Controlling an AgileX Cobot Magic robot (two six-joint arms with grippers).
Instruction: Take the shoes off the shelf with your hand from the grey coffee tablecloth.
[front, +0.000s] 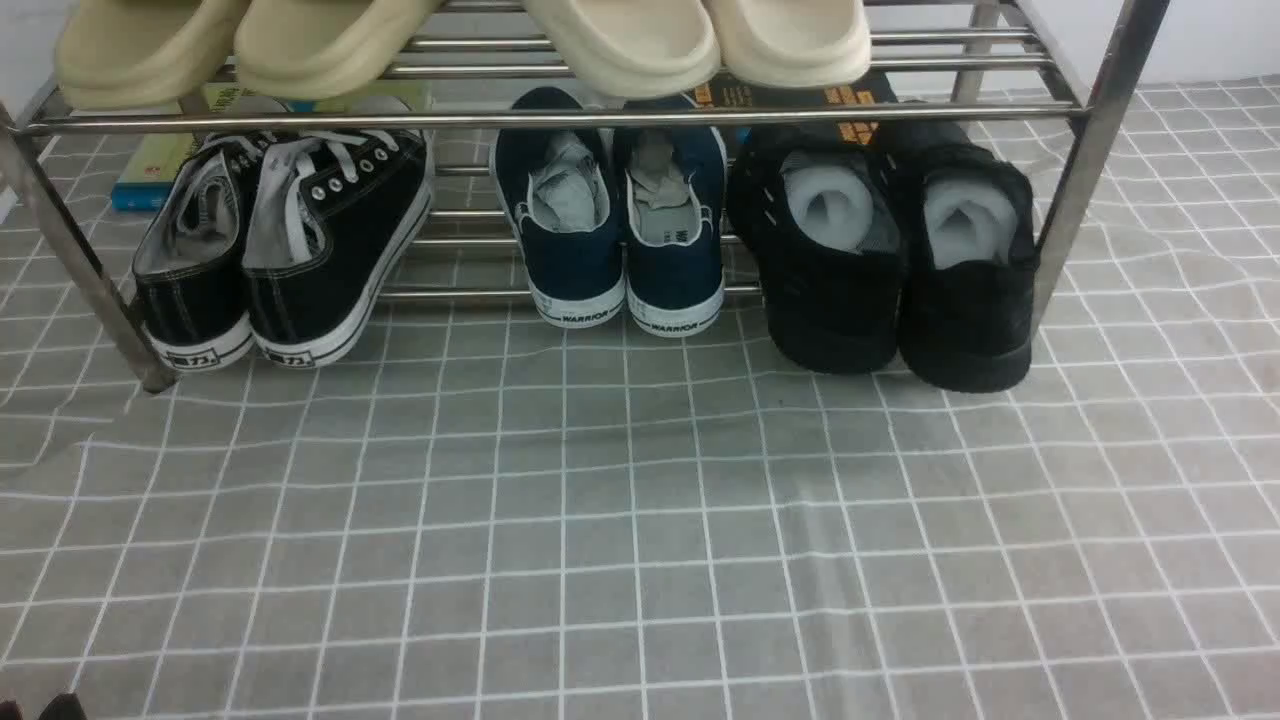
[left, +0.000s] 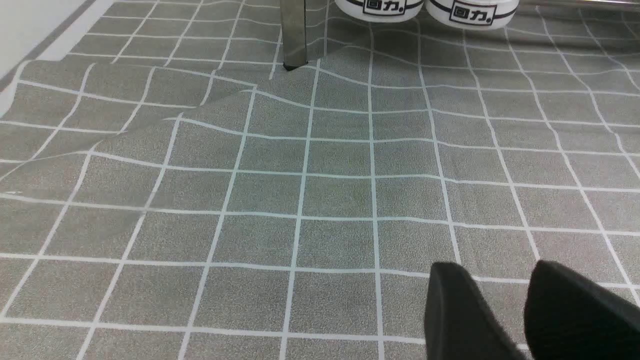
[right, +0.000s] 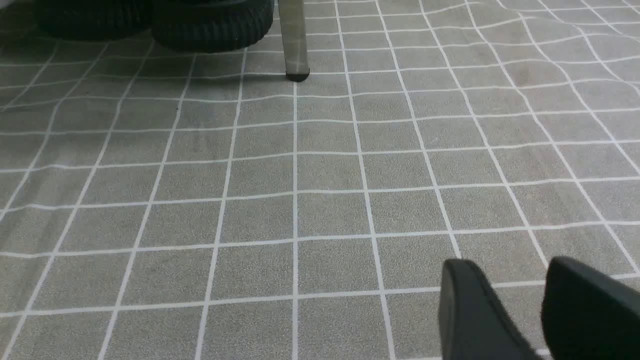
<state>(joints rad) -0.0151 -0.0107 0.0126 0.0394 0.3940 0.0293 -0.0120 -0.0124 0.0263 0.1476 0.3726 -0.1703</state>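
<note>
With its fingers parted and nothing clamped between them, the right gripper (right: 505, 262) is held over the grey cloth (front: 620, 530), and the black sneakers (front: 885, 270) are seated on the rack's (front: 550, 120) lower tier, their removal yet to be done.

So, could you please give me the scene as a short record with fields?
task shoes: all-black pair, on the lower tier, right end
shelf: two-tier metal rack
beside them: navy pair
upper tier: green slides, cream slides
cloth: grey, white grid
left gripper: jaws apart, empty
right gripper: jaws apart, empty
</note>
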